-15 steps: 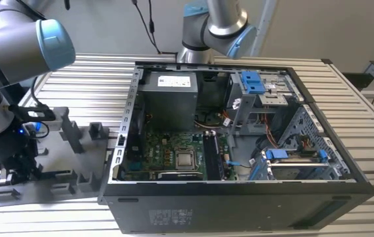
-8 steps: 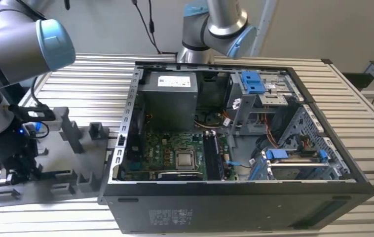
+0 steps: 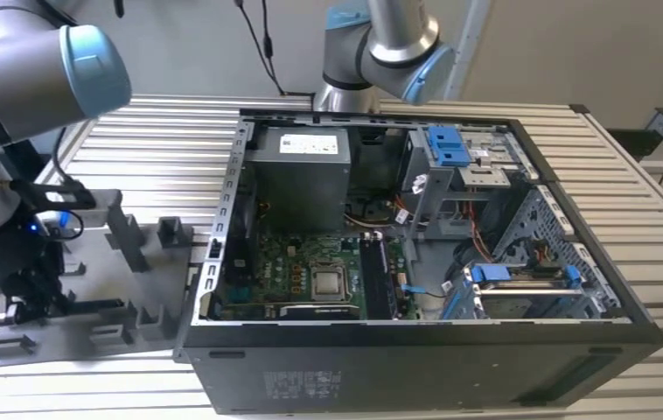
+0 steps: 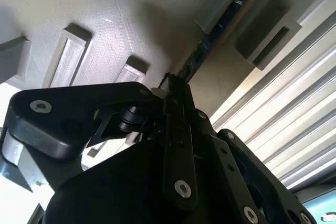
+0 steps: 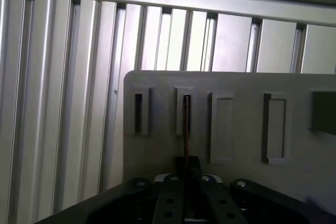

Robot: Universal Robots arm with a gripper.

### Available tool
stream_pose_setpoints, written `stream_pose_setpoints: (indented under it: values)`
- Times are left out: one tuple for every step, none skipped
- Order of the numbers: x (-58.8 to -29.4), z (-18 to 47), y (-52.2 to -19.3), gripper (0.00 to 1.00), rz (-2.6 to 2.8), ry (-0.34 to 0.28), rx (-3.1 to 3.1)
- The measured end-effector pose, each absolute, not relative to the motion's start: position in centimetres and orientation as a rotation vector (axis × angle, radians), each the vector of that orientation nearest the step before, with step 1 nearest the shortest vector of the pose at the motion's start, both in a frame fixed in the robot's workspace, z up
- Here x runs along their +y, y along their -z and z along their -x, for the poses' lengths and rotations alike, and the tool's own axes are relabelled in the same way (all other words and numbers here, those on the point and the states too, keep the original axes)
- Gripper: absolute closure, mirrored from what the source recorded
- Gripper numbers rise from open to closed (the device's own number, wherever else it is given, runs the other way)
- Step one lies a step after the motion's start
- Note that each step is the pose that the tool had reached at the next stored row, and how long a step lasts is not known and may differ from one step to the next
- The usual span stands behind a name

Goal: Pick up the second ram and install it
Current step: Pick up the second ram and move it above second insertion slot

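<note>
Arm at the fixture, with the gripper lowered over the grey fixture plate on the slatted tabletop. In both wrist views the second ram is seen edge-on as a thin dark line running straight out from between the gripper's fingertips. The gripper appears drawn nearly closed, its two fingers pinching the stick's flat faces; whether the grip is firm is a judgement, as the contact itself is hidden.

The stick's long axis lies level along the fixture plate and crosswise to the gripper's closing direction. It extends ahead of the gripper and its far end points into a slotted block. The second ram stands on its long edge with its narrow upper edge toward the gripper. It seems seated in the fixture rather than lifted clear, though the frames do not settle this.

The open computer case, with its motherboard, sits well apart from the gripper, toward the exterior view's right.
</note>
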State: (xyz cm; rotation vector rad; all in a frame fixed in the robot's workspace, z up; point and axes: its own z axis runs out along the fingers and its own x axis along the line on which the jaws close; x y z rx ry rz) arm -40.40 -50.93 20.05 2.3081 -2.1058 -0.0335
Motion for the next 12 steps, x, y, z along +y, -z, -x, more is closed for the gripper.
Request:
stream_pose_setpoints:
  values:
    - [-50.9,40.4,-20.2,0.85,-2.306,0.034,-2.108]
    - [-50.9,40.4,-20.4,0.85,-2.304,0.034,-2.111]
    - [-50.9,40.4,-20.5,0.85,-2.301,0.034,-2.113]
    - [-50.9,40.4,-20.7,0.85,-2.300,0.034,-2.115]
    - [-50.9,40.4,-20.8,0.85,-2.299,0.034,-2.116]
    - [-50.9,40.4,-21.0,0.85,-2.298,0.034,-2.117]
    - [-50.9,40.4,-21.1,0.85,-2.296,0.034,-2.119]
    - [-50.9,40.4,-21.2,0.85,-2.294,0.034,-2.122]
    - [-50.9,40.4,-21.4,0.85,-2.290,0.034,-2.126]
    - [-50.9,40.4,-21.5,0.85,-2.285,0.034,-2.132]
    - [-50.9,40.4,-21.6,0.85,-2.279,0.034,-2.138]
    - [-50.9,40.4,-21.8,0.85,-2.272,0.034,-2.145]
